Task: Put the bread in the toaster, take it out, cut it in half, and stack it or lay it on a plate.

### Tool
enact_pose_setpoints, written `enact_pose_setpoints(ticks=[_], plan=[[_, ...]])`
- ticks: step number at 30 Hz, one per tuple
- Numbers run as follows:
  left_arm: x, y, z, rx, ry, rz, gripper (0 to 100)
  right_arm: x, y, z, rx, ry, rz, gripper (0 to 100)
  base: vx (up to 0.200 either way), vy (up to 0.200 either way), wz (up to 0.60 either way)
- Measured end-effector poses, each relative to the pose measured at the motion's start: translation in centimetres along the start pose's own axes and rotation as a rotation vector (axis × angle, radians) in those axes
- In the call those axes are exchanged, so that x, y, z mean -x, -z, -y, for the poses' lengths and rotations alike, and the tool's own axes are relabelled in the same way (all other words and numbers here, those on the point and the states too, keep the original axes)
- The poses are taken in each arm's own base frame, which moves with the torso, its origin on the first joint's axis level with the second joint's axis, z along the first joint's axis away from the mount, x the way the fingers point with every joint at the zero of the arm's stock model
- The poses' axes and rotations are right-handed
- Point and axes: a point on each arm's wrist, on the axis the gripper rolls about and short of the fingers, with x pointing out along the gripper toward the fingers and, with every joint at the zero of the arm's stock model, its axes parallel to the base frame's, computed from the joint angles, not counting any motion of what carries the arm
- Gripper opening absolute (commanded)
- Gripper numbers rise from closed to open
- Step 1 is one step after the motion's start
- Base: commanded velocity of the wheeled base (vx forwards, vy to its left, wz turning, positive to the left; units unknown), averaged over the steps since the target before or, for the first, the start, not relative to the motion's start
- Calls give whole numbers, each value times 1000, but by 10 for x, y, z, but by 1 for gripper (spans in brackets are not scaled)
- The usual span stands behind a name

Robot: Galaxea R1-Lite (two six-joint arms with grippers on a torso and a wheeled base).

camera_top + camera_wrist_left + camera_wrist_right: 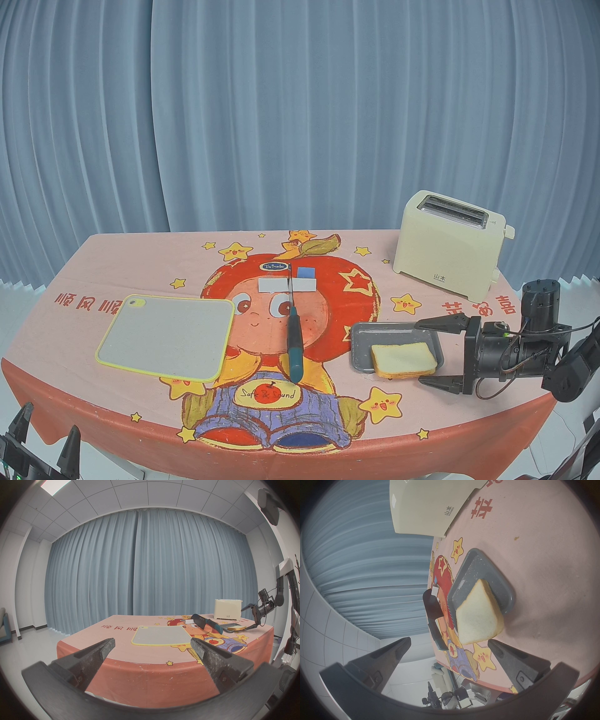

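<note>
Just in front of the right end effector [420, 353] lies the bread [400, 359]. It is flat, partly on a grey tray [365, 334], with one side sticking out over the tray's rim. The end effector's two fingers are spread wide, one on each side of the slice. They do not seem to touch it, and they hold nothing.

The toaster [451, 244] stands off to one side of this end effector, farther back on the tabletop [125, 262], with its slots facing up. Past the bread lie a knife [294, 337] and then a cutting board [165, 337].

The bread looks soft and light. A hard squeeze would likely squash or tear it, so the grip should be gentle. The best place to hold it is probably by the two crust edges, where the slice pokes out over the rim.

The left end effector [47, 431] sits low by the tabletop's edge, well apart from the bread. Its fingers are spread too and hold nothing.
</note>
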Motion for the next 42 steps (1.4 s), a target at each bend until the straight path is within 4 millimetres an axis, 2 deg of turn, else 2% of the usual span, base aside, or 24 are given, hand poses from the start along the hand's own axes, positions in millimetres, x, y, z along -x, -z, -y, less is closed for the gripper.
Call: enact_pose_setpoints(ticks=[13, 42], plan=[[0, 0, 0, 0, 0, 0, 100, -8, -9, 11, -34, 33, 2, 100, 0, 0, 0], [0, 0, 0, 0, 0, 0, 100, -6, -19, 6, -34, 10, 39, 100, 0, 0, 0]])
